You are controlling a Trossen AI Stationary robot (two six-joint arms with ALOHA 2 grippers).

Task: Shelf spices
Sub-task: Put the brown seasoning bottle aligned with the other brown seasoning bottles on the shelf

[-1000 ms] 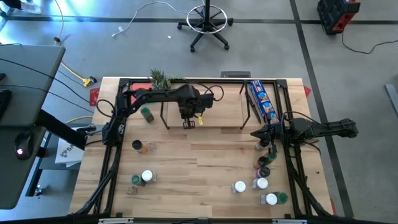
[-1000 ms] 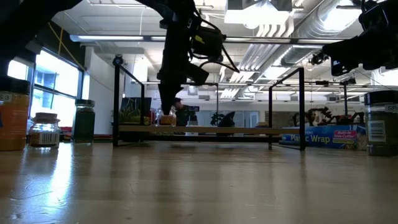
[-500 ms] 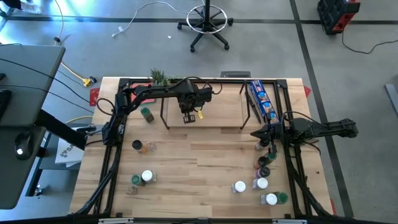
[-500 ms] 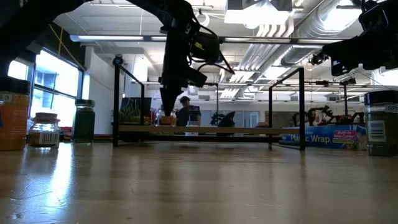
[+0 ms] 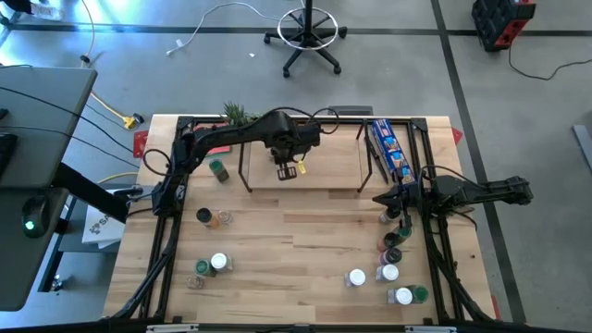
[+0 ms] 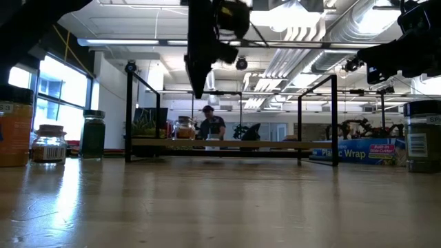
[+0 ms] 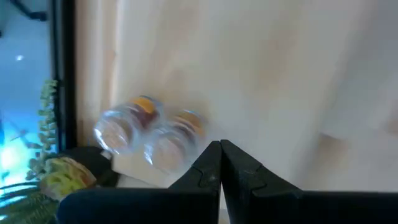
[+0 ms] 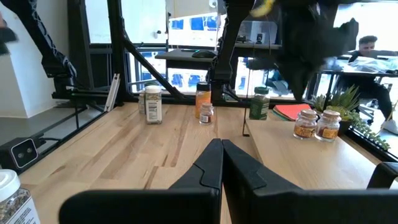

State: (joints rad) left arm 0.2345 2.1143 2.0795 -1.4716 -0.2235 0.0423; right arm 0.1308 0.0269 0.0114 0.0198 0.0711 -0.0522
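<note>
The shelf (image 5: pixel 333 162) stands at the far middle of the table. Two clear-lidded spice jars with orange filling (image 7: pixel 121 126) (image 7: pixel 171 140) stand upright side by side on its left part; they also show in the right wrist view (image 8: pixel 306 124) (image 8: pixel 328 124). My left gripper (image 7: pixel 221 146) hangs shut and empty above the shelf (image 6: pixel 198 91), beside and higher than those jars. My right gripper (image 8: pixel 222 144) waits shut at the table's right side (image 5: pixel 388 199), pointing level. Several more spice jars stand on the table at the left (image 5: pixel 218 170) and right (image 5: pixel 393 242).
A long blue packet (image 5: pixel 388 148) lies to the right of the shelf. A potted green plant (image 5: pixel 239 116) stands at the far left corner of the shelf. Black frame bars (image 5: pixel 176 185) run along both table sides. The table's middle (image 5: pixel 296 240) is bare wood.
My left gripper has risen straight up from just beside the jars on the shelf, staying shut, and has drifted slightly toward the table's far edge. The two jars stay upright on the shelf.
</note>
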